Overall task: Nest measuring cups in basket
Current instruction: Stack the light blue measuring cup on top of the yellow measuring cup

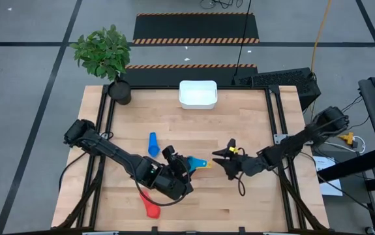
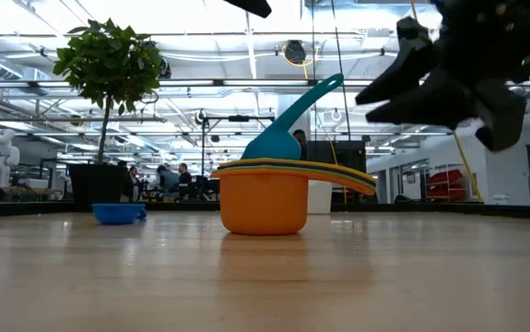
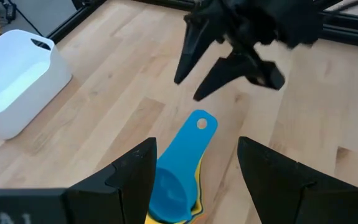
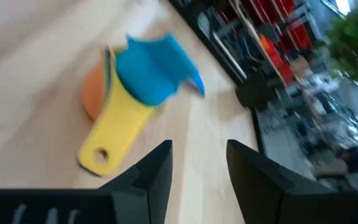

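A stack of nested measuring cups (image 1: 197, 163) stands on the table on the orange cup's base (image 2: 265, 207). A yellow cup's handle (image 4: 101, 152) juts from the stack. The light blue cup (image 3: 179, 180) lies on top, tilted, with its handle (image 2: 306, 106) raised. My left gripper (image 3: 197, 168) hovers open above the stack, one finger on either side of it, touching nothing. My right gripper (image 1: 225, 155) is open just to the stack's right, raised off the table, and holds nothing. A blue cup (image 1: 153, 145) and a red cup (image 1: 151, 207) lie apart on the table. The white basket (image 1: 197, 93) stands at the far edge.
A potted plant (image 1: 105, 55) stands at the table's far left corner. Bare wood lies between the stack and the basket (image 3: 10, 87). Dark rails run along the table's left and right sides.
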Motion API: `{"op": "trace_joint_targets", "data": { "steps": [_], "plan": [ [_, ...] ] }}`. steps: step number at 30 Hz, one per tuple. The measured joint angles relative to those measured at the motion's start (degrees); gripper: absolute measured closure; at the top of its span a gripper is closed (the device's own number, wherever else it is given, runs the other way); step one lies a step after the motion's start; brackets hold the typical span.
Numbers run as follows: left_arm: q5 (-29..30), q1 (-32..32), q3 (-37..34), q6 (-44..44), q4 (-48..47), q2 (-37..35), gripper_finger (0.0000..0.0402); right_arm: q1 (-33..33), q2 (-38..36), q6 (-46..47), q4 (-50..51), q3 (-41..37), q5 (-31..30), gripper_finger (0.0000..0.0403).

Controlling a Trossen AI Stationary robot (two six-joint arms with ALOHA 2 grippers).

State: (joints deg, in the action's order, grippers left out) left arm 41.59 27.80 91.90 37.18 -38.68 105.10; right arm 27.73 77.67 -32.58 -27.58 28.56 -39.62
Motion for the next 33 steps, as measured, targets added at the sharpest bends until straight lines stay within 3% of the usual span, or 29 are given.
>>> {"op": "trace_joint_targets", "data": {
  "steps": [4,9,17,27,33],
  "plan": [
    [0.01,-0.27,0.0,-0.03,-0.04,0.0,0.0174,0.8,-2.29,-0.81,-0.01,0.0,5.13,0.0256],
    [-0.02,-0.61,0.0,-0.05,-0.04,0.0,0.0174,3.31,1.05,-10.94,-3.7,0.0,3.29,0.0256],
    [-0.09,-1.17,0.0,0.24,1.21,0.0,0.0174,5.15,12.46,-37.32,-28.56,0.7,0.74,0.0256],
    [-0.14,-0.35,0.0,2.95,2.56,0.0,0.0174,1.87,19.37,-42.65,-24.79,6.88,2.21,0.0261],
    [-0.14,1.89,0.0,5.17,2.51,0.0,0.0174,1.9,20.43,-45.12,-24.89,8.05,2.05,0.0316]
  ]
}}
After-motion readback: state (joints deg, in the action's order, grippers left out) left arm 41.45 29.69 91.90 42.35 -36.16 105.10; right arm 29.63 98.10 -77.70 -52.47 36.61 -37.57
